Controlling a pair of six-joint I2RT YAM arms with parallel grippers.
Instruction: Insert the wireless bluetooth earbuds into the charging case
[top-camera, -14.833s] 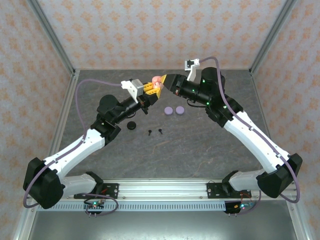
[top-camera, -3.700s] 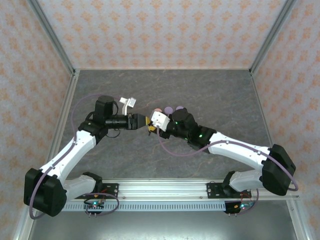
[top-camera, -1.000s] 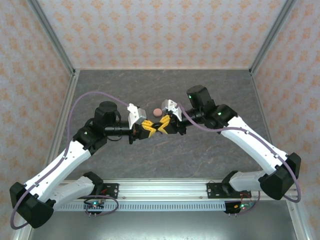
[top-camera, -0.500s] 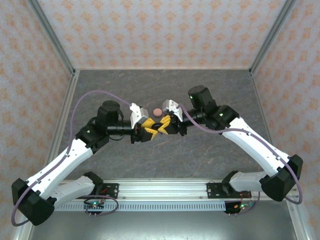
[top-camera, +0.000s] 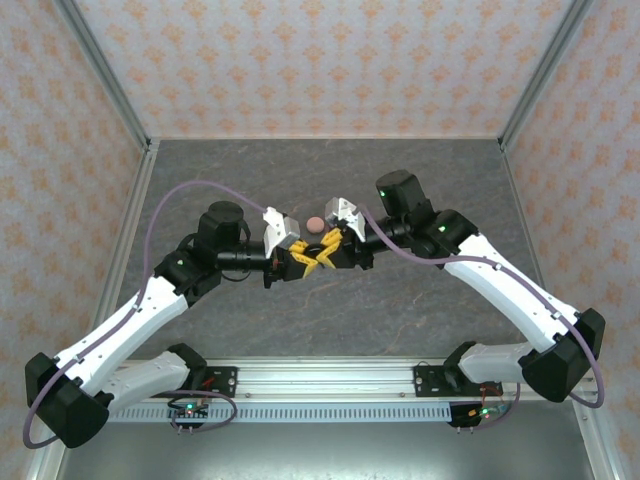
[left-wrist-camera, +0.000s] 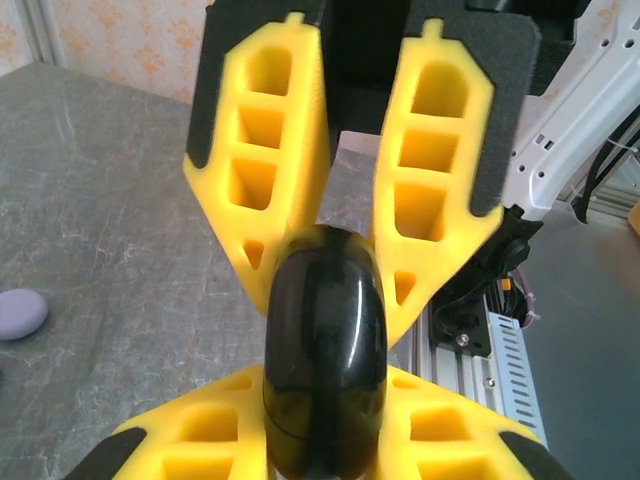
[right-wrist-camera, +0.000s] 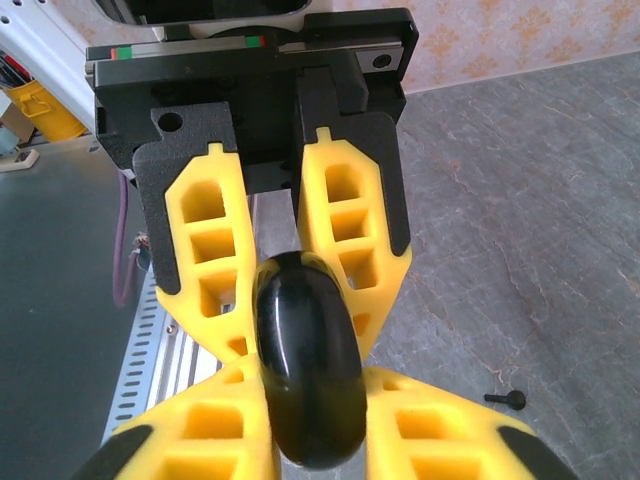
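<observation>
Both arms are bent inward toward the middle; the left pincer (top-camera: 296, 259) and right pincer (top-camera: 327, 250) are met tip to tip, each clamped on one black case (left-wrist-camera: 323, 350).

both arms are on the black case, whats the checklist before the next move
1. Left gripper grip on the black case: ok, fingers closed on its rim.
2. Right gripper grip on the same case: ok, clamped from the opposite side.
3. Case lid open for earbuds: not ok, the seam looks shut.
4. Black earbud located: ok, lying on the table, apart from both grippers.
5. Pink case clear of the grippers: ok, it lies just beyond them.
</observation>
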